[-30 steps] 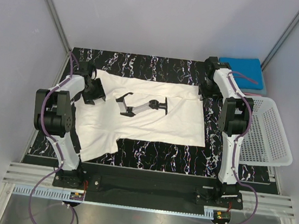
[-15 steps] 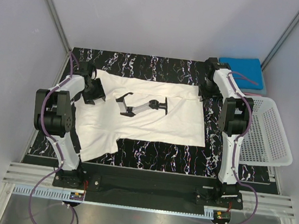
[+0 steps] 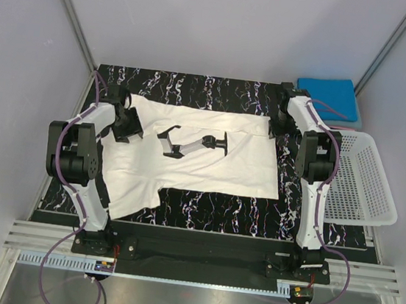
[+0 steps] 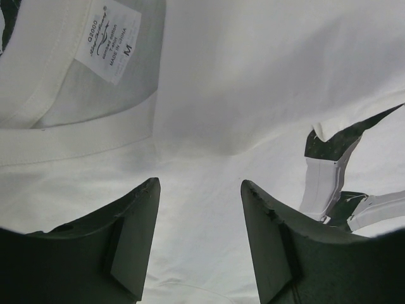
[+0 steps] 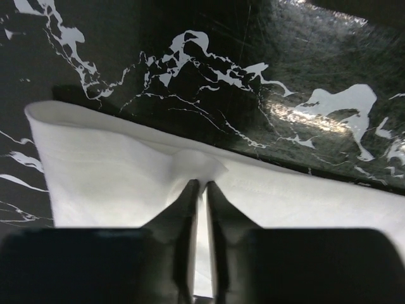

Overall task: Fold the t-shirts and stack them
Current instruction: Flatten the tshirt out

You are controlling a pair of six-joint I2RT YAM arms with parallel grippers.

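Note:
A white t-shirt [image 3: 216, 168] with a black chest print [image 3: 196, 144] lies partly folded on the black marbled table [image 3: 204, 204], collar to the left. My left gripper [image 3: 134, 123] hovers just inside the collar. In the left wrist view it [image 4: 199, 183] is open over bare white cloth [image 4: 253, 82], with the neck label [image 4: 107, 41] ahead and nothing between the fingers. At the shirt's far right corner, my right gripper [image 3: 275, 121] is shut on a small raised pinch of the white cloth [image 5: 107, 171], seen in the right wrist view [image 5: 200, 185]. A folded blue t-shirt [image 3: 329, 93] lies at the back right.
A white lattice basket [image 3: 363, 179] stands off the table's right edge, beside the right arm. One sleeve [image 3: 134, 195] hangs toward the near left, close to the left arm's base. Grey walls close in the back and sides.
The right arm has shifted slightly at the far right corner and its jaws have closed on the shirt's edge. The left arm and the shirt have stayed put.

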